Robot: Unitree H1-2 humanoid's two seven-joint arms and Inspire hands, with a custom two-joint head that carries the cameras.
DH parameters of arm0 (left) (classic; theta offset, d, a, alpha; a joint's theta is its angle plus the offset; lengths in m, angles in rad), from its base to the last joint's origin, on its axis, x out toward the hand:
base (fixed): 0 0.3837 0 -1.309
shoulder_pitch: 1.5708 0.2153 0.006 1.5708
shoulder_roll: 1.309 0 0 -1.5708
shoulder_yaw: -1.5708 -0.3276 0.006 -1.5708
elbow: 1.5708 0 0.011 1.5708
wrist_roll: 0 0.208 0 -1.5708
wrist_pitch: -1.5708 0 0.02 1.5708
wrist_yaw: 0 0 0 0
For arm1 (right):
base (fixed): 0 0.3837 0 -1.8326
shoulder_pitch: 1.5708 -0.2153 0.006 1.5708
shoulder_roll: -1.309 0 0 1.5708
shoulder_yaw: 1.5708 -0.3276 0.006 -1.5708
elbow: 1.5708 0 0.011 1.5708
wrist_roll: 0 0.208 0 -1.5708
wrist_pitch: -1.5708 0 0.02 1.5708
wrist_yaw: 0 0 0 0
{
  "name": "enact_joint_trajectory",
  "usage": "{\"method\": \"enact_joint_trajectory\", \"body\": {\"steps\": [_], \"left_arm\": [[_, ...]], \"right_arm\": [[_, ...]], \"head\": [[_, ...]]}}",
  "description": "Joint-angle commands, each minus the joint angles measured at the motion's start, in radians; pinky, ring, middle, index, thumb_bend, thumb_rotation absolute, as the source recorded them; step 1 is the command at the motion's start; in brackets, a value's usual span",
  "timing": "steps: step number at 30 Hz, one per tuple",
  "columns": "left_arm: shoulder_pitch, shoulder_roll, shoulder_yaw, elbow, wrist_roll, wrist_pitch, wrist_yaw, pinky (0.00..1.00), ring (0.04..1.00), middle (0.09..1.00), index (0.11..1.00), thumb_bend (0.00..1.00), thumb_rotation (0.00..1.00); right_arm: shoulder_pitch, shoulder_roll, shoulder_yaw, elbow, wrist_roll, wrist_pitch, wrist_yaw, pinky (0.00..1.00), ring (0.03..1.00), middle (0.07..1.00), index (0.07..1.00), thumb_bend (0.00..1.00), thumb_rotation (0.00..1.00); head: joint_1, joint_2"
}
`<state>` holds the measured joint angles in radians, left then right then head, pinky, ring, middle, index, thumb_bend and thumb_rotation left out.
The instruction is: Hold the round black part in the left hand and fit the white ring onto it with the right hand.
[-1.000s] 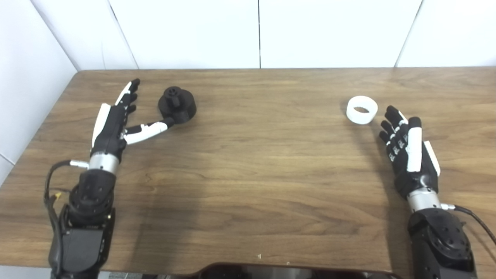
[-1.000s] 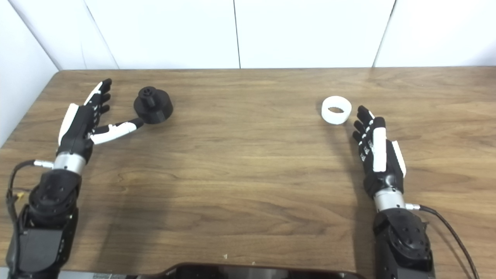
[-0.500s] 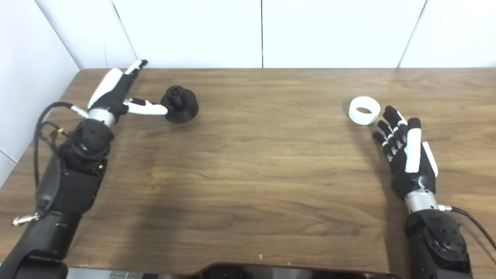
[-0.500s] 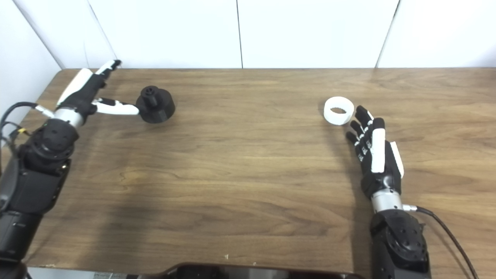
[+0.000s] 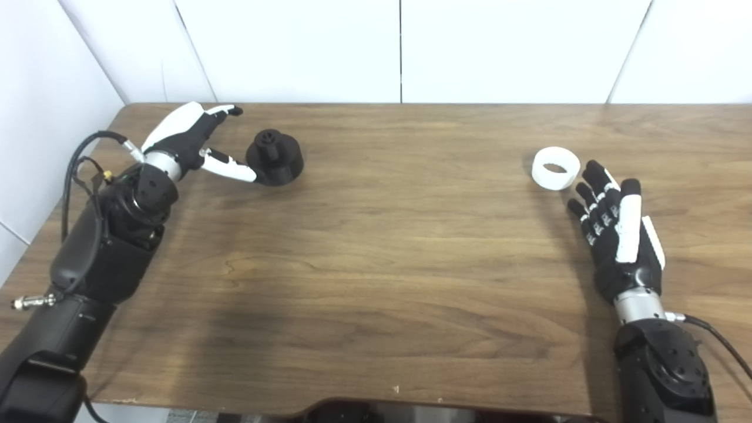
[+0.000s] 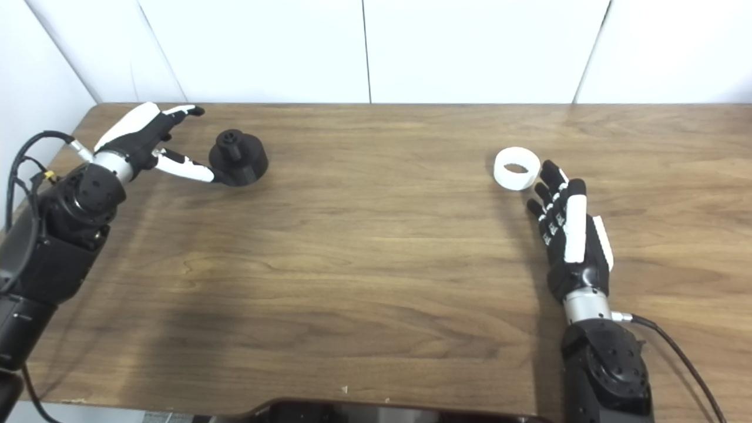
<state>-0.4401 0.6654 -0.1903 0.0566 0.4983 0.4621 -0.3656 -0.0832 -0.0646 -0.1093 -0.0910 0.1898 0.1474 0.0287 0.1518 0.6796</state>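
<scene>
Left robot hand [image 5: 191, 138] spread, thumb touching black part [image 5: 274, 165]; right robot hand [image 5: 617, 232] spread beside white ring [image 5: 555, 168].

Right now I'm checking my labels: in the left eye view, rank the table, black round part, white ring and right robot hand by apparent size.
1. Wooden table.
2. Right robot hand, though it sits nearer the camera.
3. Black round part.
4. White ring, only slightly smaller than the black part.

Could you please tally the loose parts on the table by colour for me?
Black: 1, the round black part
White: 1, the white ring
Total: 2
</scene>
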Motion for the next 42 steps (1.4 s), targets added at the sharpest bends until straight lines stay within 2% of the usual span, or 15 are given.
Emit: {"method": "enact_joint_trajectory", "body": {"steps": [1,15,27,31,36,42], "left_arm": [[-0.057,0.044,0.002,-0.006,0.031,0.003,-0.013,0.88,1.000,0.986,0.900,1.00,0.30],[-0.057,0.027,0.018,0.012,0.042,-0.011,-0.011,0.87,1.000,0.980,0.883,1.00,0.32],[-0.085,0.006,0.012,0.086,0.069,-0.034,0.038,0.85,0.998,0.972,0.902,0.99,0.29],[-0.096,-0.003,0.013,0.129,0.061,-0.042,0.053,0.81,0.963,0.935,0.903,1.00,0.27],[-0.106,-0.010,0.006,0.154,0.067,-0.050,0.057,0.87,0.997,0.968,0.896,1.00,0.25],[-0.122,-0.018,-0.002,0.170,0.077,-0.051,0.056,0.88,1.000,0.968,0.886,0.99,0.25]], "right_arm": [[-0.024,-0.004,-0.003,-0.026,0.010,-0.034,0.012,0.93,0.967,0.961,0.923,0.65,1.00],[-0.019,-0.008,-0.009,-0.036,0.015,-0.035,0.012,0.92,0.966,0.958,0.919,0.66,1.00],[-0.012,-0.017,-0.007,-0.057,0.008,-0.036,0.012,0.90,0.957,0.948,0.912,0.64,1.00],[-0.008,-0.023,-0.012,-0.071,0.017,-0.032,0.016,0.91,0.958,0.952,0.916,0.65,1.00],[-0.002,-0.030,-0.015,-0.080,0.023,-0.029,0.017,0.92,0.964,0.959,0.921,0.66,1.00],[0.000,-0.029,-0.010,-0.084,0.025,-0.025,0.013,0.92,0.961,0.954,0.918,0.66,1.00]], "head": [[0.001,-0.001],[-0.010,-0.003],[-0.013,-0.001],[-0.018,-0.001],[-0.019,-0.004],[-0.024,-0.004]]}}
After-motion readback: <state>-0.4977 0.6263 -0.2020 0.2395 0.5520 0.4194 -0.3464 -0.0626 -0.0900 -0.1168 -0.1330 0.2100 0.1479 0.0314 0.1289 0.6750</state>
